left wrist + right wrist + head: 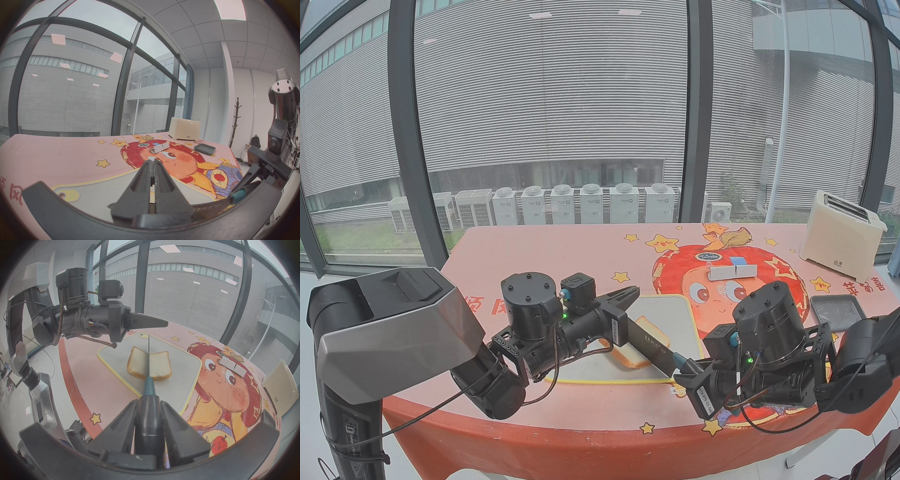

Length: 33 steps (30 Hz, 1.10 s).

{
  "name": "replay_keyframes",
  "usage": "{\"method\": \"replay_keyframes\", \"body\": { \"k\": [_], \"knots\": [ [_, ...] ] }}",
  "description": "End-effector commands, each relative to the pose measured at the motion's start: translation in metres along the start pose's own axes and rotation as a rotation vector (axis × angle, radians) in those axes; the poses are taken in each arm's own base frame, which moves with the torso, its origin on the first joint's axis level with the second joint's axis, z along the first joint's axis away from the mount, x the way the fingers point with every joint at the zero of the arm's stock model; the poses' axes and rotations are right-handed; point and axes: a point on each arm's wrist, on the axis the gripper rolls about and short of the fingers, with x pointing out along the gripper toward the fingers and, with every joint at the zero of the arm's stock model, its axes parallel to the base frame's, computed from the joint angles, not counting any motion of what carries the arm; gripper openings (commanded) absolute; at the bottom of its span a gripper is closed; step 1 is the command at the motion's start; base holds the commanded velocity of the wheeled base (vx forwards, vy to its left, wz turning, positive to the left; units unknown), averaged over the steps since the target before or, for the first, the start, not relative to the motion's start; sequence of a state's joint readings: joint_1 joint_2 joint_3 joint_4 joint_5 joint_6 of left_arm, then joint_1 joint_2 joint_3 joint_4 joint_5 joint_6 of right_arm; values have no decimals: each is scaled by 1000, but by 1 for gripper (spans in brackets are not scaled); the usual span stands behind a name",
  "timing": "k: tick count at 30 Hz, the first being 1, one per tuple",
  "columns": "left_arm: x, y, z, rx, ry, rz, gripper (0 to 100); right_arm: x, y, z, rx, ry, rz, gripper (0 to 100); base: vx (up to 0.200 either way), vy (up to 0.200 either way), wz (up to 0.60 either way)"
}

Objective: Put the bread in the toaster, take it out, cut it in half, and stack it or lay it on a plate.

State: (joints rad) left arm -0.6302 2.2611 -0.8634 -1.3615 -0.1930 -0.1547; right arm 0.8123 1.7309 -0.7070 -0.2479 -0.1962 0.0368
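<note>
A slice of white bread (pixel 159 365) lies flat on the grey cutting board (pixel 184 380) near the table's front. My right gripper (pixel 149 402) is shut on the dark handle of a knife (pixel 149 387); its blade runs across the middle of the slice. In the head view the blade (pixel 651 344) covers part of the bread (pixel 631 356), and the right gripper (pixel 686 376) sits at the board's (pixel 678 315) front right corner. My left gripper (pixel 634 290), shut and holding nothing, hovers above the board's left part, close over the bread. The cream toaster (pixel 840 234) stands at the far right.
A dark rectangular tray (pixel 837 310) lies in front of the toaster, right of the board. Two small white blocks with a blue piece (pixel 732 270) sit on the apple print behind the board. The left and far parts of the pink tablecloth are bare.
</note>
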Motion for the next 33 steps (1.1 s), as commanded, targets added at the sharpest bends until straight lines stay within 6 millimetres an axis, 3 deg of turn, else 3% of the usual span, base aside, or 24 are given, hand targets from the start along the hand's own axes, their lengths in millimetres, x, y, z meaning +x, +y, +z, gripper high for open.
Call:
{"method": "replay_keyframes", "body": {
  "k": [1,20,33],
  "knots": [
    [2,3,-9,-4,20,4,0,0,0,0,1,-1,0,0,0,0,0],
    [3,5,-23,-11,61,6,0,-4,-1,6,10,-33,2,0,0,0,0],
    [3,1,-16,-5,34,-1,0,6,0,-5,-2,28,-3,0,0,0,0]
  ]
}}
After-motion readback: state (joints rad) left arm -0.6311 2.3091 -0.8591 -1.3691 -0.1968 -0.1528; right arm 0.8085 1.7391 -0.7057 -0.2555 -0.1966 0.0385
